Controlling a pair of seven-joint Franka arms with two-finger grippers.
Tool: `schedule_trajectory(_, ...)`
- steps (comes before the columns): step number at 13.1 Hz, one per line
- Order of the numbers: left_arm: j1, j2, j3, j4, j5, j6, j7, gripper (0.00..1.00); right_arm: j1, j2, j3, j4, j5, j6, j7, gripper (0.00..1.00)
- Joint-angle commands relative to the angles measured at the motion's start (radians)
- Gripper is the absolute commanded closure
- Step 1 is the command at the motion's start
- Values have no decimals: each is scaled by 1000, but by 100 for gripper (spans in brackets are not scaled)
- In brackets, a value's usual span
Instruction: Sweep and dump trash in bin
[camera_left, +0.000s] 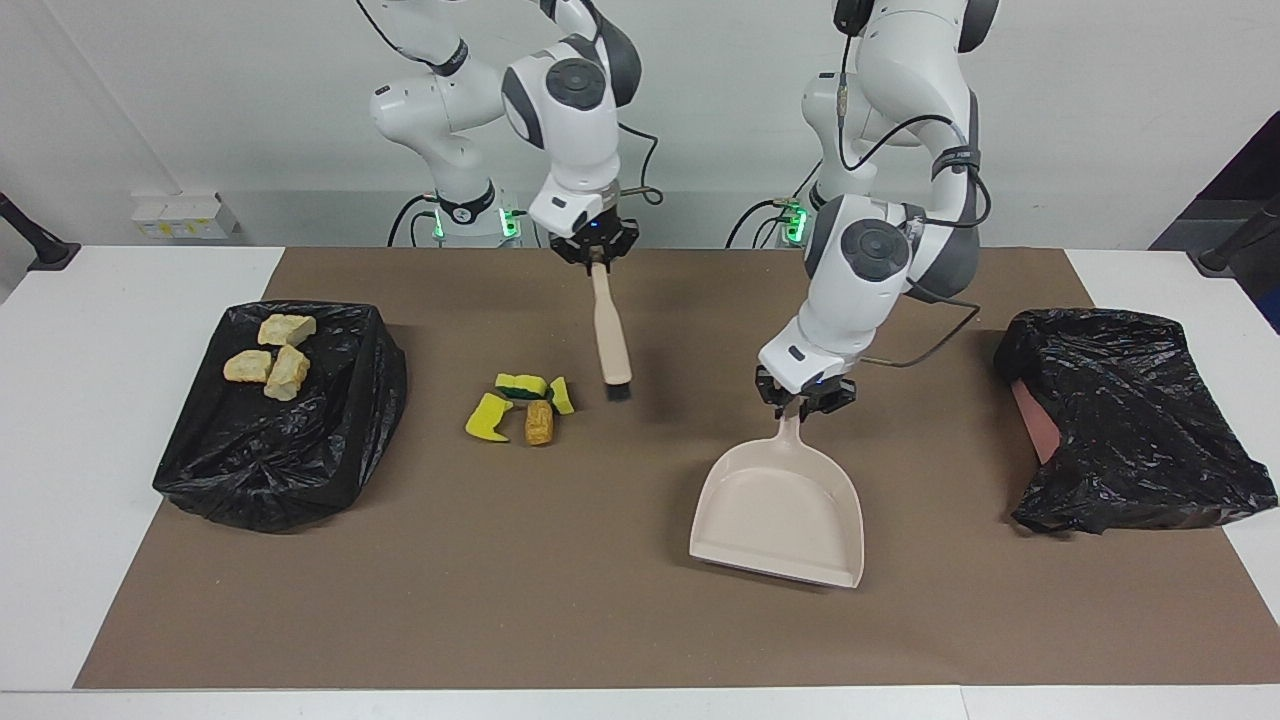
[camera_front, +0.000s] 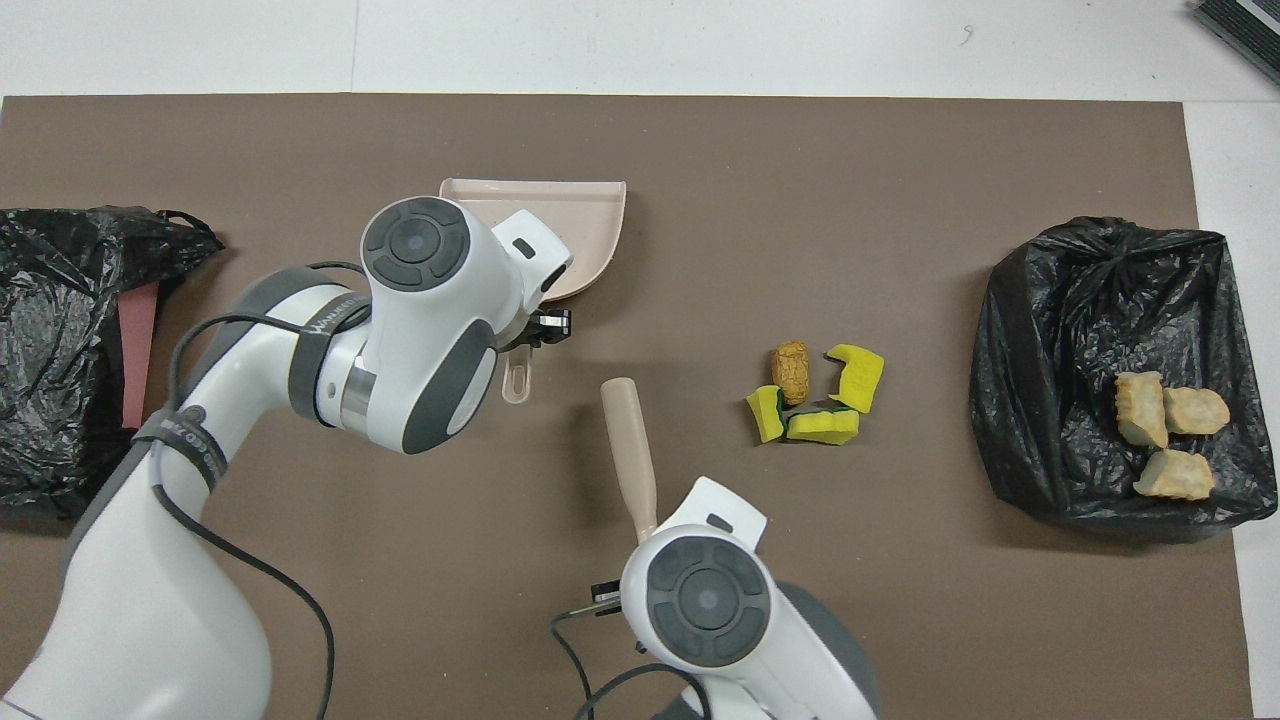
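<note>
1. The trash lies in 2 groups. 3 yellow sponge bits (camera_left: 520, 398) with green faces and 1 orange-brown lump (camera_left: 539, 422) sit bunched on the brown mat (camera_left: 600, 620) of the surface, between the middle and the right arm's end. 3 pale-yellow lumps (camera_left: 272, 358) already rest on the black-bagged bin (camera_left: 280, 450) at that same end.
2. Handling, as a judgement: the sponge bits look light and soft, likely to roll or skip under bristles; the lumps look stiffer and rough. None needs gripping; a slow push from the bin end toward the dustpan suits them.
3. The brush (camera_left: 610, 340) hangs at a slant, its black bristles just beside the loose pile on the side nearer the dustpan. The right tool (camera_left: 597, 262) is clamped on the top of its handle.
4. The beige dustpan (camera_left: 785, 515) is held above the mat nearer the left arm's end, well apart from the pile, mouth facing away from the robots. The left tool (camera_left: 803, 405) is clamped on its handle.
5. A second black bag (camera_left: 1130, 420) lies at the left arm's end.
</note>
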Motion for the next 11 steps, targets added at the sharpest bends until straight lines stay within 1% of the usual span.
schedule_trajectory(1, 23, -24, -5, -1, 38, -72, 221, 100, -98, -29, 10, -22, -95, -42, -21, 100)
schedule_trajectory(2, 32, -34, -5, -10, 46, -95, 320, 100, -151, -29, 10, -32, -111, -43, -28, 100)
schedule_trajectory(4, 45, -44, -5, -29, 84, -114, 549, 100, -251, -29, 10, -61, -152, -36, -126, 100)
schedule_trajectory(5, 46, -49, -5, -35, 86, -117, 607, 100, -283, -25, 11, -83, -186, -26, -145, 100)
schedule_trajectory(6, 45, -52, -5, -44, 121, -116, 679, 100, -294, -20, 11, -101, -215, -5, -150, 100)
schedule_trajectory(7, 39, -57, -6, -47, 179, -109, 793, 100, -308, -11, 13, -120, -232, 21, -156, 100)
schedule_trajectory(8, 32, -57, -5, -47, 193, -114, 854, 100, -322, 1, 13, -124, -240, 33, -168, 100)
schedule_trajectory(9, 29, -60, -6, -55, 198, -114, 891, 100, -331, 33, 11, -124, -260, 37, -176, 100)
schedule_trajectory(10, 19, -72, -8, -73, 224, -105, 946, 100, -334, 67, 13, -123, -286, 41, -180, 100)
schedule_trajectory(11, -6, -92, -8, -111, 231, -91, 968, 100, -330, 82, 16, -124, -291, 44, -183, 100)
